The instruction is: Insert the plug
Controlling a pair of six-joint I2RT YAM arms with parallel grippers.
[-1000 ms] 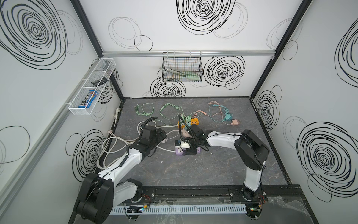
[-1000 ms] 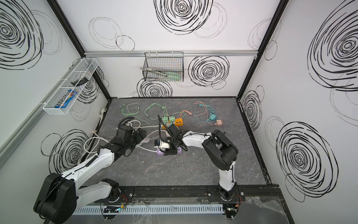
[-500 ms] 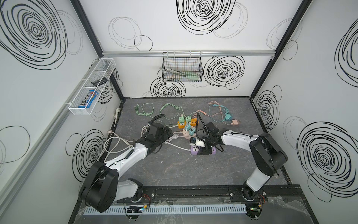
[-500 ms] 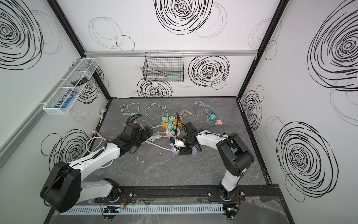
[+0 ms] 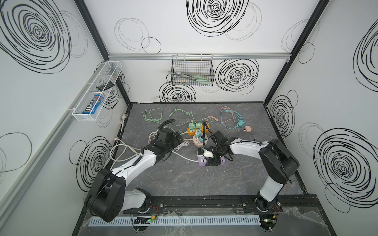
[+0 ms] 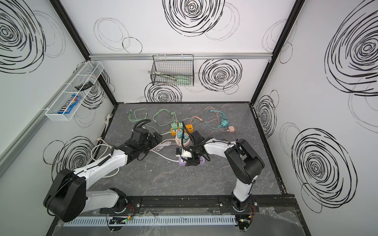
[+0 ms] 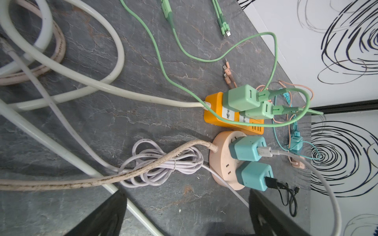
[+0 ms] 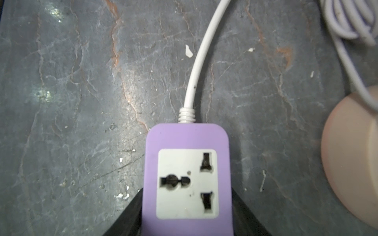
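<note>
Both arms have swung toward 3 o'clock since a second ago; purple power strip (image 8: 187,139) has shifted with them. Left gripper (image 5: 179,140): jaws wide, empty, over cables; pink round socket (image 5: 196,141) at its 3 o'clock. Strip lies at that socket's 6 o'clock, visible outlet empty. Right gripper (image 5: 212,161): fingers flank strip's sides; clamped or not, cannot tell.
</note>
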